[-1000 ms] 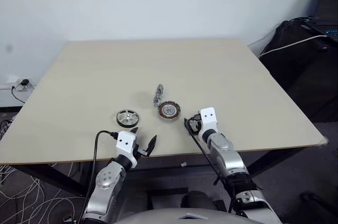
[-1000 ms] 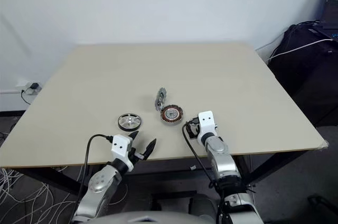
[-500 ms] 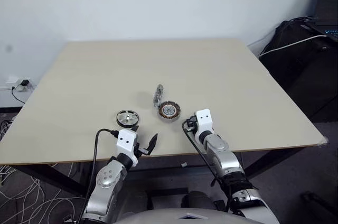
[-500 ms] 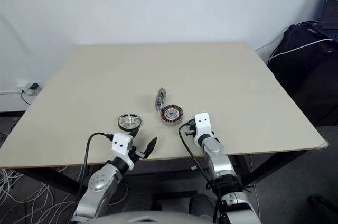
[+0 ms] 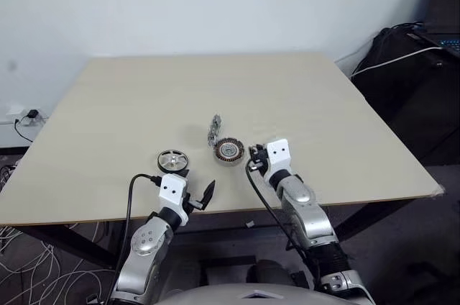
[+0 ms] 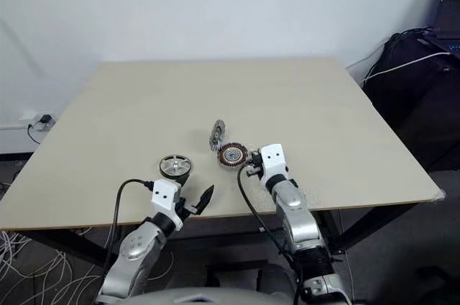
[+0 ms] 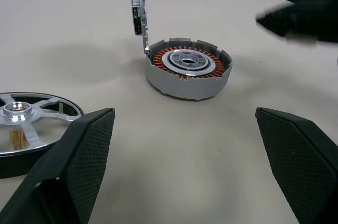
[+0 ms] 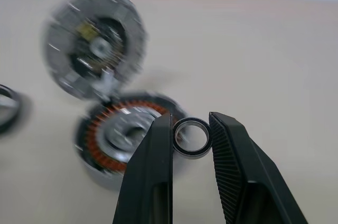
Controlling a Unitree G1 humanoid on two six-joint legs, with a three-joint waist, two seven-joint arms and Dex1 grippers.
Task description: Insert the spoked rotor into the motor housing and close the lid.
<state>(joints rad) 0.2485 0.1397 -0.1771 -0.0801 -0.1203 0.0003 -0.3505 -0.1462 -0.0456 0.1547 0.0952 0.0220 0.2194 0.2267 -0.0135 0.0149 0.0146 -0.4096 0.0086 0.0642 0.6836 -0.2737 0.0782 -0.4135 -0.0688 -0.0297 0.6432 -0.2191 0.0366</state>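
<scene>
The spoked rotor (image 5: 173, 160), a silver wheel, lies flat on the table (image 5: 215, 89), just ahead of my left gripper (image 5: 195, 188), which is open and holds nothing. In the left wrist view the rotor (image 7: 21, 123) is beside one finger. The motor housing (image 5: 228, 149) with copper windings sits at mid-table. Its lid (image 5: 214, 128) stands upright at the far rim. My right gripper (image 8: 191, 121) hovers right beside the housing (image 8: 124, 134), shut on a small dark metal ring (image 8: 191, 137).
A black bag with a white cable (image 5: 402, 53) and a laptop (image 5: 445, 3) sit past the table's right edge. Loose cables (image 5: 21, 262) lie on the floor at the left. The far half of the table is bare.
My right gripper has lifted from near the table's front edge and moved left, up to the housing's right side. The left arm and the parts have stayed put.
</scene>
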